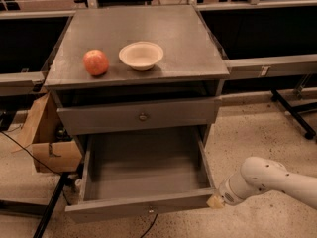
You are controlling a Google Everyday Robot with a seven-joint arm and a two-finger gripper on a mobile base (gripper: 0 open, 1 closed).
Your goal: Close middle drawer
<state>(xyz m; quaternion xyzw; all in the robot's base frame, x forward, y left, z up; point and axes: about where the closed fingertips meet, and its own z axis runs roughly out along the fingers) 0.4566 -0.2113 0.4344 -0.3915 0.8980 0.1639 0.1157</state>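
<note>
- Low on the right, my jaws sit at the right end of the middle drawer's (143, 175) front panel, touching it or just off it; I cannot tell which.
- Whether the jaws are apart or together I cannot tell; only a small tan tip shows against the panel's corner.
- My white arm (277, 180) comes in from the right edge, above the speckled floor (257, 133).
- The middle drawer stands pulled well out of the cabinet (218, 90), its grey tray bare and its low front nearest the camera, with a tiny knob (150, 210) at the centre.
- Above it, the top drawer (99, 118) stands partly open, its round knob (143, 116) facing forward.
- On the counter (198, 48) lie an apple (95, 62) at the left and a pale bowl (141, 55) just beside it to the right, the two apart.
- A cardboard box (49, 145) rests on the floor left of the cabinet.
- A black cable (147, 227) trails under the middle drawer's front.
</note>
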